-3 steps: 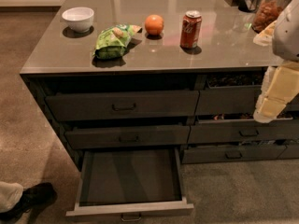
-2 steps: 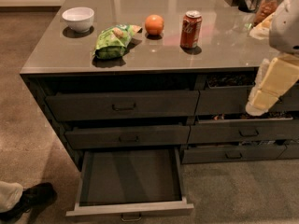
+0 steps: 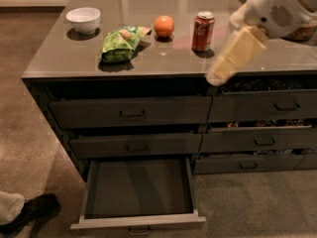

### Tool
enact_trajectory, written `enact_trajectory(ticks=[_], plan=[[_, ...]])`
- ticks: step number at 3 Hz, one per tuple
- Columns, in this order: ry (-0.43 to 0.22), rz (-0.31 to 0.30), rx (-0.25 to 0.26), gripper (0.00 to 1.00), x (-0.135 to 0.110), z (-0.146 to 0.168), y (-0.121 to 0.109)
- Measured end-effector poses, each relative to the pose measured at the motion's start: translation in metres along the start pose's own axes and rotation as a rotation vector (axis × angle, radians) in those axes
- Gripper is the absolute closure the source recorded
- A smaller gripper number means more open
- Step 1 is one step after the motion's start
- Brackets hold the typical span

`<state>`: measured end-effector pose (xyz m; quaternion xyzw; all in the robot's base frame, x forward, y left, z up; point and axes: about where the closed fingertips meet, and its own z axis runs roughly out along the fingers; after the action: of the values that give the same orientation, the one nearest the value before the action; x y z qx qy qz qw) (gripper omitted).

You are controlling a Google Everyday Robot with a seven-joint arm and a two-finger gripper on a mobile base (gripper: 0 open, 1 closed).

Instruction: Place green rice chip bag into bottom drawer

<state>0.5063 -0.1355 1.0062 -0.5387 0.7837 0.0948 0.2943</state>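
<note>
Your gripper (image 3: 217,77) hangs at the end of a cream-coloured arm that slants down from the upper right. Its tip is at the front edge of the grey countertop (image 3: 163,63), in front of a red soda can (image 3: 203,31). It is fully open. It has not got the bag, and nothing can be made out in its grasp or touching it.

The green rice chip bag (image 3: 120,44) lies crumpled on the countertop, left of centre and near the front edge, well apart from the gripper. An orange (image 3: 164,26) sits just beside the bag's upper right corner. A white bowl (image 3: 83,20) stands farther back on the left.

The bottom drawer (image 3: 138,187) is the lowest in the left column. It is pulled out towards you, with its dark floor bare and nothing in it. It appears to be open so that the bag can be dropped straight in, and the bag lies almost directly above that column. The two drawers above it are closed. A dark shoe (image 3: 34,208) shows on the floor at the lower left.

The pick-up looks not yet begun, so your gripper must travel left across the countertop to the bag.
</note>
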Motion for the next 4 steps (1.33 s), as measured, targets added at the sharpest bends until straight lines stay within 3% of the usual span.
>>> enact_trajectory(ticks=[1, 2, 3, 4], plan=[[-0.114, 0.148, -0.022, 0.00, -0.047, 0.031, -0.018], [-0.115, 0.149, -0.021, 0.00, -0.047, 0.032, -0.018], [-0.159, 0.181, 0.026, 0.00, -0.054, 0.041, -0.028], [-0.225, 0.208, 0.091, 0.00, -0.083, 0.071, -0.061]])
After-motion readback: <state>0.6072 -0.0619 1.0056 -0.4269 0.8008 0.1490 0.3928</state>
